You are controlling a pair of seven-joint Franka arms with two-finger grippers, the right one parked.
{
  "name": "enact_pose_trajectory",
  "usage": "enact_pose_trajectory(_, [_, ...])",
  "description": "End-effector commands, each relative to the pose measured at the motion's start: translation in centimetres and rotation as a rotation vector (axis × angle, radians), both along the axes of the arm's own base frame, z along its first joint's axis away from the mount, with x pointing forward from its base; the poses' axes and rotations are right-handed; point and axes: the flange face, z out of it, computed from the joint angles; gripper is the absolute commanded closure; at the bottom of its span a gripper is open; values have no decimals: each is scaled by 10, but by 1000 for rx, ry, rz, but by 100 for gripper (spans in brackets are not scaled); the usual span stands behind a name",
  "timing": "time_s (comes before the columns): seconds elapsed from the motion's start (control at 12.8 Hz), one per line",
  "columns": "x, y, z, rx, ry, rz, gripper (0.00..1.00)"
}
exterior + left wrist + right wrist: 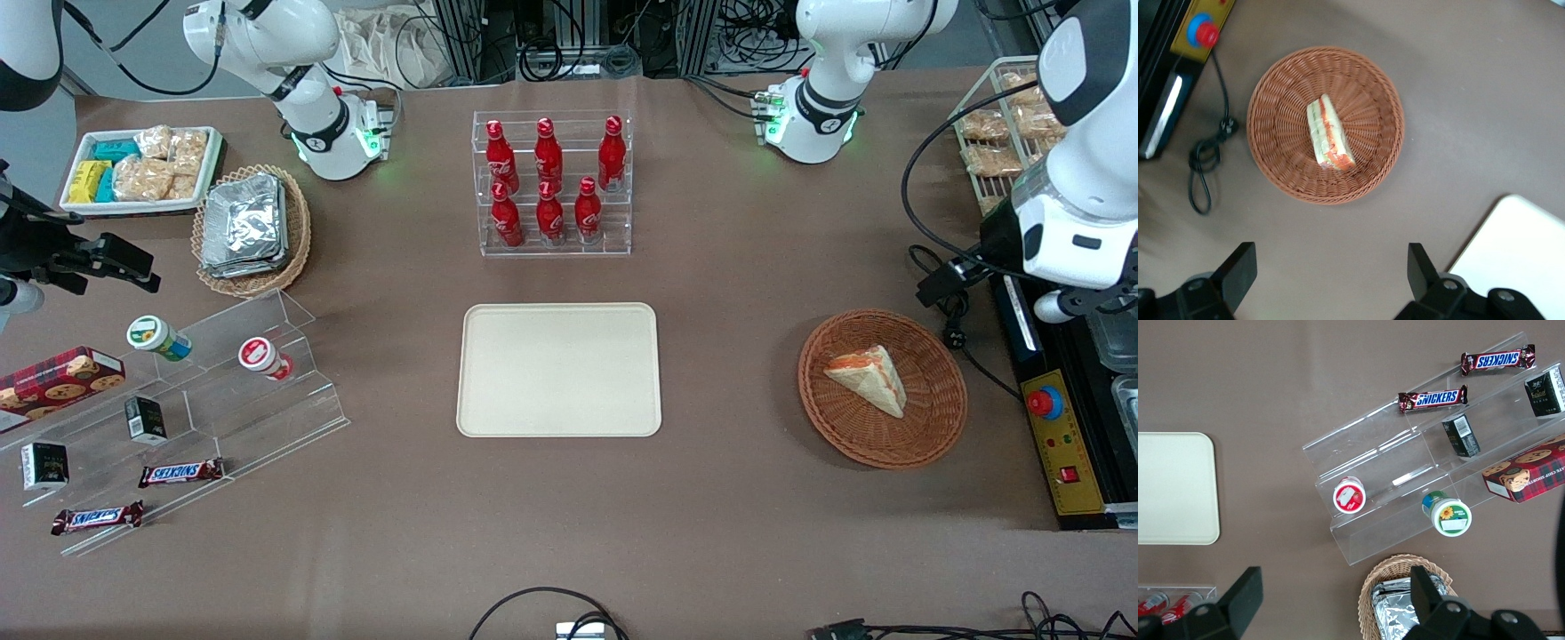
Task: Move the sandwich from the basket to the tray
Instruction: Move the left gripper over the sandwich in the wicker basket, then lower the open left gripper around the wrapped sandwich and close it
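**Sandwich transfer: not yet begun**

Brown table [756,293], working arm's end; we list the sandwich [1330,133] lying in the basket [1278,100], untouched; the tray [558,370] bare at mid-table, well apart from the basket; our gripper [1331,277] hovering above the table near the basket, fingers [1238,267] spread wide, holding nothing. Done: nothing that we can see. Left, as we judge: descent, grasp, lift, carry to tray, release.
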Motion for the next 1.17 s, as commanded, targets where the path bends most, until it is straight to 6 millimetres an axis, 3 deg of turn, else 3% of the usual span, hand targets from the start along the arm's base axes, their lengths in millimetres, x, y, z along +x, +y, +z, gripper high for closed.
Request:
enact_pose_trajectory(0.0, [10,0,-20,5,19,96,0])
enact_pose_trajectory(0.23, [29,6,-57,6,40,155,0])
enact_pose_trajectory(0.47, [41,19,-115,6,44,212,0])
enact_pose_trajectory(0.78, [38,32,-192,3,8,285,0])
enact_pose_trajectory(1.09, [26,29,-239,6,20,366,0])
